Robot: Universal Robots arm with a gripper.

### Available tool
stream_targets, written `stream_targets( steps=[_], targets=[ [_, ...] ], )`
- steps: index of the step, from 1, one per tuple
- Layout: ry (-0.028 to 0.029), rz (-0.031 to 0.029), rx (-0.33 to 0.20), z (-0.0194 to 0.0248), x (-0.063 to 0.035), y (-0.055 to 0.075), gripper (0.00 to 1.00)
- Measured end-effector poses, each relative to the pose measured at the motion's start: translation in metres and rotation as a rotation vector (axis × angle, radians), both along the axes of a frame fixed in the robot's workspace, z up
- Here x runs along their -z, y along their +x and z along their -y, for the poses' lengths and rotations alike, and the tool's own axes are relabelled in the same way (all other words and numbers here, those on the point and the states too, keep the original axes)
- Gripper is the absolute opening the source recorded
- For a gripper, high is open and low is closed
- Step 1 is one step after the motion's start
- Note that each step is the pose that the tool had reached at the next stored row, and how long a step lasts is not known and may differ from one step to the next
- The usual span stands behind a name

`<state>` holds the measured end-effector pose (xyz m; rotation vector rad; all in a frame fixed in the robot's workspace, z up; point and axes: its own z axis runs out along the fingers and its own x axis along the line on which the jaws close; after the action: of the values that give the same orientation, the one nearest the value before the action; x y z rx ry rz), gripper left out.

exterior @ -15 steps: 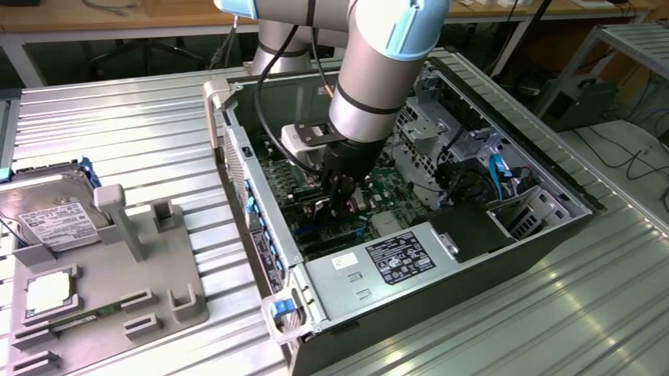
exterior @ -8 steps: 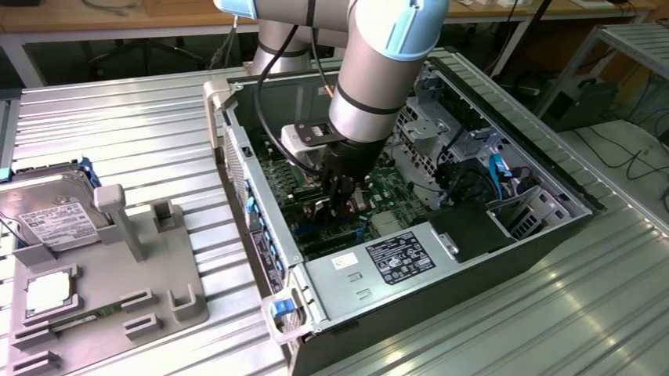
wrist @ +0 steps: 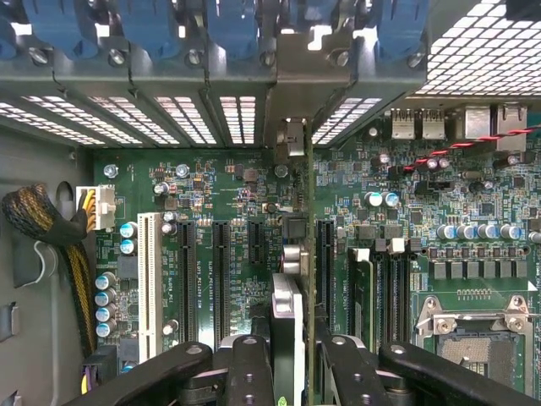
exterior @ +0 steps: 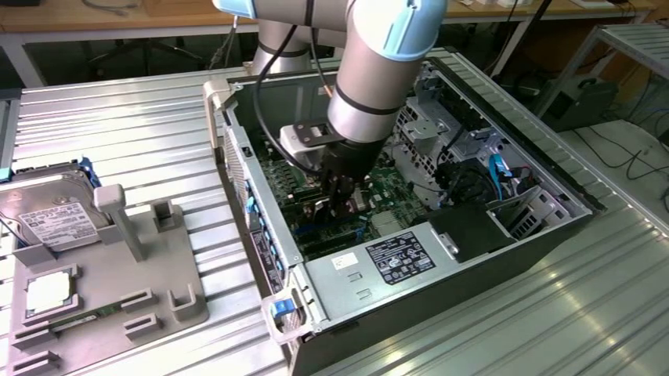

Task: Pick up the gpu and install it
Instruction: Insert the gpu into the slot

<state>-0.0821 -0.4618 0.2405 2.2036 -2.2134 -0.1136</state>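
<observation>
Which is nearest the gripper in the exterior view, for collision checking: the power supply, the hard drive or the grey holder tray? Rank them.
From the gripper, inside the open case:
1. Power supply, just below it in the case.
2. Grey holder tray, outside the case, toward the exterior view's left.
3. Hard drive, at the far left edge.

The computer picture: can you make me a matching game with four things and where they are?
Things:
1. gpu
2. hard drive
3. gripper
4. grey holder tray

Places:
A. on the metal table, beside the computer case
B. inside the open case, over the motherboard
C. edge-on between the gripper's fingers
D. resting at the tray's far end

Pairs: 1-C, 2-D, 3-B, 4-A
</observation>
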Motion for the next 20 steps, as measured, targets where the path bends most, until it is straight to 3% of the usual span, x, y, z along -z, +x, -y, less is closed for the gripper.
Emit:
stream_targets(
  steps=[2,7,14,20],
  targets=[
    [0.0002,0.0039,-0.001,0.0,0.0001,-0.0008,0.28],
    [0.0001,0.0051,-0.001,0.0,0.0001,-0.0011,0.28],
    [0.0002,0.0154,-0.003,0.0,0.0001,-0.0025,0.28],
    [0.0002,0.0156,-0.003,0.0,0.0001,-0.0026,0.28]
  ],
)
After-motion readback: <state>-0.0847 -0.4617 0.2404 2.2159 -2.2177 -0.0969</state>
